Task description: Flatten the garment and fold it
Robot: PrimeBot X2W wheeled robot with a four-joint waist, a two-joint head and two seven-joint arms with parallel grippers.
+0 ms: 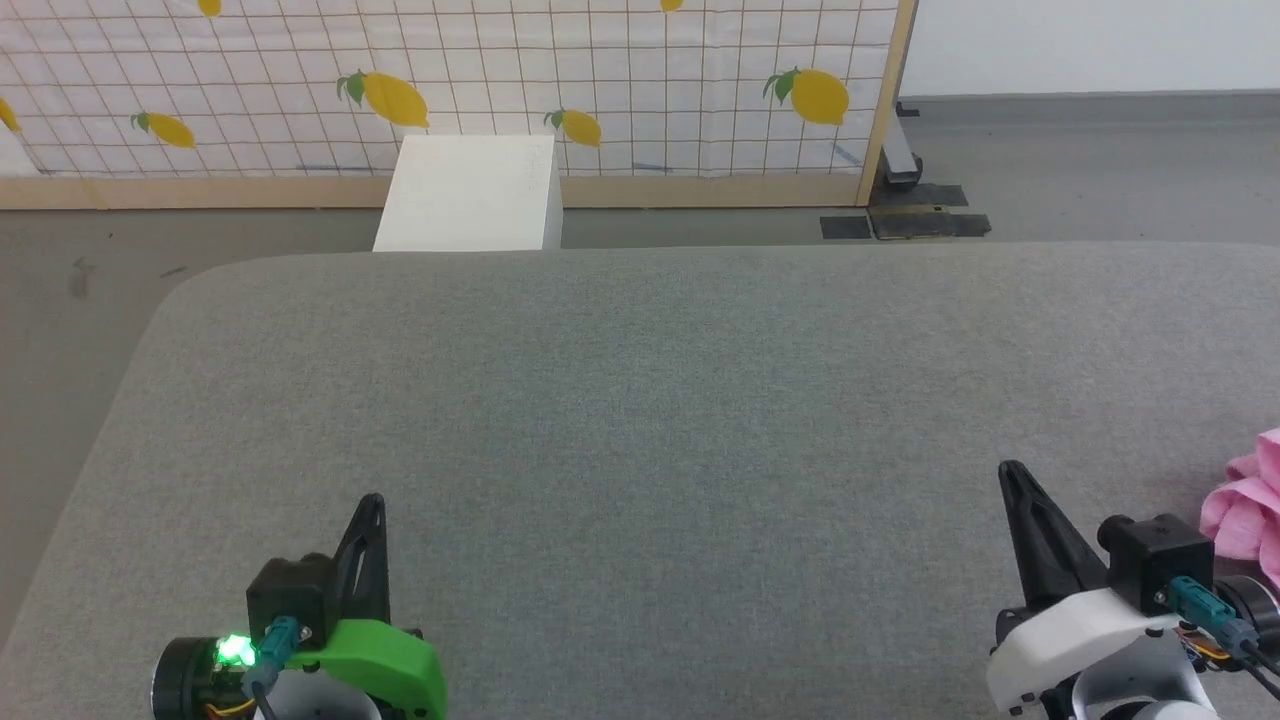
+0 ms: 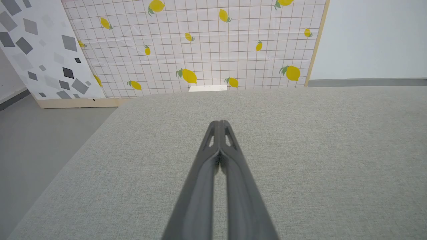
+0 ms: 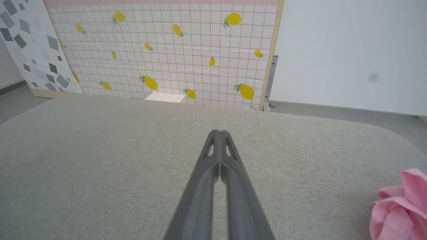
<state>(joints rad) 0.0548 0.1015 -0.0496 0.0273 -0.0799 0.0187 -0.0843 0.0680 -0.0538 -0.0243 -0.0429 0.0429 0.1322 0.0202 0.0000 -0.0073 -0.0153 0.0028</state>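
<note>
Head view: the garment (image 1: pixel 1245 505) lies bunched just right of the right gripper (image 1: pixel 1010 472), which is clenched empty. Left wrist view: the left gripper (image 2: pixel 219 124) is clenched empty too. Right wrist view: the garment looks soft, light and floppy; best pinched at an outer fold.

Grey padded surface (image 1: pixel 640 420); white box (image 1: pixel 470 195) before lemon-print screen (image 1: pixel 600 70).

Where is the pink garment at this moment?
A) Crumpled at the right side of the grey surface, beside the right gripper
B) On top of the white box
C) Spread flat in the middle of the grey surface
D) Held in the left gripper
A: in the head view the garment lies bunched on the grey surface at the right edge, just right of the right gripper, which is shut and holds nothing.
</note>
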